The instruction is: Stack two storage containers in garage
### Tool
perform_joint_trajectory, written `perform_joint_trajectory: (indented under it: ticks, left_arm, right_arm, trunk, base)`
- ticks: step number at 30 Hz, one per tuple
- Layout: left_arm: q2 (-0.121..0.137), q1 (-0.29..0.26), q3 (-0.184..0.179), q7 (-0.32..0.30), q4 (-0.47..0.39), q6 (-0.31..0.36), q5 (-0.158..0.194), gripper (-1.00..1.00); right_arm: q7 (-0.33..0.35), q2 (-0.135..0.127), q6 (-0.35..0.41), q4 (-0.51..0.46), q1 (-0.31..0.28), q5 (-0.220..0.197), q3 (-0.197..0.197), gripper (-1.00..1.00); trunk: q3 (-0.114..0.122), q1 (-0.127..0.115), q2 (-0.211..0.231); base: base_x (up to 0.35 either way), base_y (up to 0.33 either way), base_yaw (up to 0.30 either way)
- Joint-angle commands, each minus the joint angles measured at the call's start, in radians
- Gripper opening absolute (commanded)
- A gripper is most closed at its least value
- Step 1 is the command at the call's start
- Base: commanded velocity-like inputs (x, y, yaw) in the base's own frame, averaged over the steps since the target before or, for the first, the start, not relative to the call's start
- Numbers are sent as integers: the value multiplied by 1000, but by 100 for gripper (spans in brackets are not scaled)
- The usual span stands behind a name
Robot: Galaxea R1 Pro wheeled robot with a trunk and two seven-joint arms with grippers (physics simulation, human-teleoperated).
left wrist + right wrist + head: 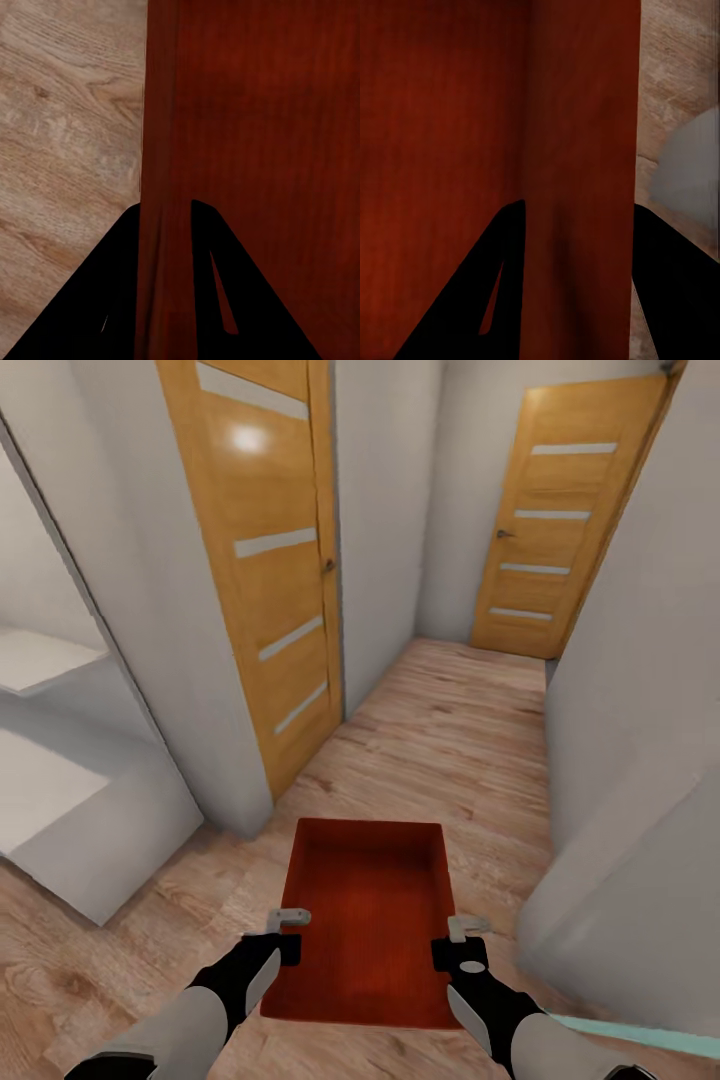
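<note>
One orange-red storage container (pixel 368 920) hangs level in front of me above the light wood planks, its long side pointing down a hallway. My left gripper (pixel 288 930) is shut on its left wall and my right gripper (pixel 460 940) on its right wall. In the left wrist view the gripper (pixel 165 225) straddles the container's wall (pixel 161 112), one finger inside and one outside. The right wrist view shows the same hold, the gripper (pixel 577 217) clamped across the opposite wall (pixel 577 112). The container is empty.
A narrow hallway of wood-plank floor (pixel 440 730) runs ahead between white walls. An orange-wood door (pixel 265 560) with pale slits stands close on the left, another door (pixel 545 530) at the far end. A wall corner (pixel 235 780) juts out on the left, a white wall (pixel 640 780) on the right.
</note>
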Motion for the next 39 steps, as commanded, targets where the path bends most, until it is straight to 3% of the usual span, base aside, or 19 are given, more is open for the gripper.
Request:
perform_joint_trajectory:
  ticks: [1, 24, 39]
  left_arm:
    - [1, 0, -6, 11, -6, 8, -26, -100]
    - [1, 0, -6, 11, -6, 8, -26, -100]
    - [1, -1, -6, 11, -6, 8, -26, -100]
  right_arm:
    - [-6, -1, -4, 16, -1, -23, 17, -100]
    - [-6, -3, -4, 16, -1, -23, 17, -100]
    - [-6, -2, -3, 16, -1, -23, 17, -100]
  trunk:
    - [-1, 1, 0]
    - [-1, 1, 0]
    - [-1, 1, 0]
  base:
    - [323, 0, -99]
    - [323, 0, -13]
    - [323, 0, -269]
